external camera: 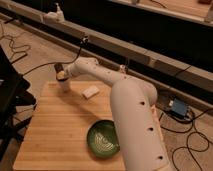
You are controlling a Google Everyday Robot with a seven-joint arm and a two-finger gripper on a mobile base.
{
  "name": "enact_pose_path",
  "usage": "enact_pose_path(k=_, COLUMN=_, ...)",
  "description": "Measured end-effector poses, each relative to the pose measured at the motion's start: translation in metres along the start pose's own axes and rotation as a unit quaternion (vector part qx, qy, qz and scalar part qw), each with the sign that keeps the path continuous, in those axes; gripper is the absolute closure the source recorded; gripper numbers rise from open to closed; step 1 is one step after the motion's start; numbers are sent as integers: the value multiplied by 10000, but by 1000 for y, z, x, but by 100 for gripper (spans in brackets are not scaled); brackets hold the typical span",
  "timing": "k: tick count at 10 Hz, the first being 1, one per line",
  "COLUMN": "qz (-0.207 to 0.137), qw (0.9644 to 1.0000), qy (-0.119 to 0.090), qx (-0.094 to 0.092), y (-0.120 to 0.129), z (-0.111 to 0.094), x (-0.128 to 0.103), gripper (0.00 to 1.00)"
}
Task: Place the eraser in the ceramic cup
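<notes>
The white ceramic cup [65,86] stands at the far left corner of the wooden table [60,125]. My gripper [61,75] is at the end of the white arm, right above the cup's mouth and hiding part of it. A small dark patch [58,66] shows at the gripper. I cannot tell whether it is the black eraser. No eraser lies on the table.
A pale cream flat block [91,92] lies on the table right of the cup. A green bowl [103,139] sits near the front, beside my arm [132,115]. Cables lie on the floor to the left and right. A small clear bottle [58,12] stands on the ledge behind.
</notes>
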Motion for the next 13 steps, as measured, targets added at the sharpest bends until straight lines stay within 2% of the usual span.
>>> enact_pose_path(k=6, qz=-127, qw=9999, qy=16, qx=69, y=0, z=-1, x=-6, gripper=20)
enact_pose_path(k=7, qz=-151, qw=9998, qy=-23, qx=89, y=0, z=-4, x=-11, gripper=20)
enact_pose_path(k=11, qz=-469, qw=9978, qy=-370, qx=284, y=1, z=-31, x=-55, gripper=20)
enact_pose_path(k=13, qz=-406, qw=9975, qy=-453, qx=357, y=-3, z=-41, x=-63, gripper=20)
